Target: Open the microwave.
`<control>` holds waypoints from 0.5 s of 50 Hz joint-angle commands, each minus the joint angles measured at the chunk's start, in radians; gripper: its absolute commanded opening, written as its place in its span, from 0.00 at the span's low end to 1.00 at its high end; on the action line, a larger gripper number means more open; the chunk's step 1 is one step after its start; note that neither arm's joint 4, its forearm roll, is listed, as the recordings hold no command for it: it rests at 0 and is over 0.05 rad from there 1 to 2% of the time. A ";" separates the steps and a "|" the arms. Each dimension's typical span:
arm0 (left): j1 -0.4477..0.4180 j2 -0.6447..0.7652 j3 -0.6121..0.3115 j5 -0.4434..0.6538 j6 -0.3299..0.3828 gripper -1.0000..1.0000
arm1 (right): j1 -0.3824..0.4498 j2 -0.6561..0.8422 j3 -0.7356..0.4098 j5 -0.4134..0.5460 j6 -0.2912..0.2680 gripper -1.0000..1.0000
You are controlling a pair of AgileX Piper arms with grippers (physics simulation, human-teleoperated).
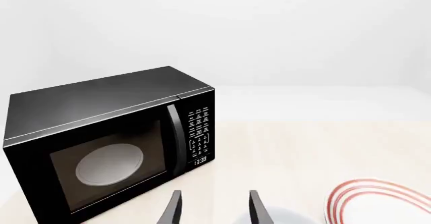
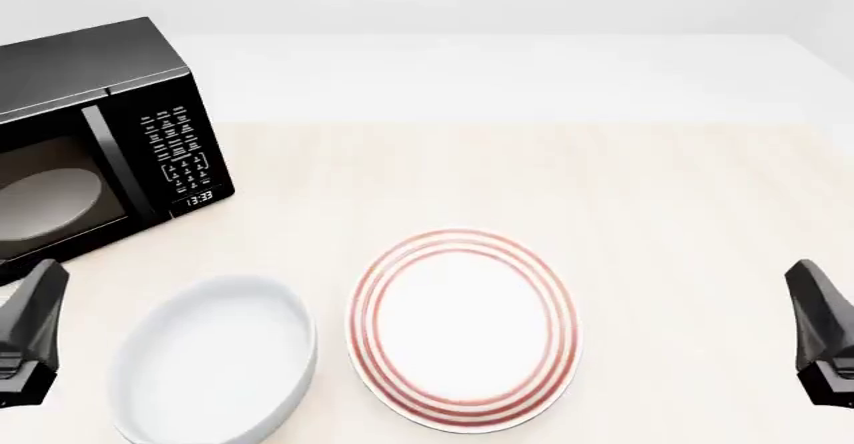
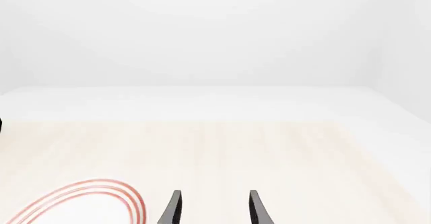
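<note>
The microwave [image 2: 100, 139] sits at the table's [image 2: 641, 184] far left corner, door shut, with the pale turntable [image 1: 110, 164] showing through the dark glass. Its grey handle [image 1: 176, 138] stands upright between the door and the keypad [image 1: 199, 133], and the clock [image 2: 199, 198] reads 13:33. Nearer than the microwave lie a white bowl [image 2: 214, 369] and, just right of it, a red-ringed plate [image 2: 465, 326]. The left gripper [image 1: 214, 209] hangs short of the microwave, fingers spread, holding nothing. The right gripper [image 3: 214, 209] is well right of the plate, also spread and empty.
</note>
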 commanded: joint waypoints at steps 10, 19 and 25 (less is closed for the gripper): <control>0.031 0.006 -0.002 -0.010 -0.011 1.00 | 0.000 0.001 -0.001 0.000 -0.001 1.00; 0.052 0.058 -0.006 -0.065 -0.006 1.00 | 0.000 0.001 0.000 0.000 -0.001 1.00; 0.077 0.141 -0.021 -0.141 -0.016 1.00 | 0.000 0.000 0.000 0.000 -0.002 1.00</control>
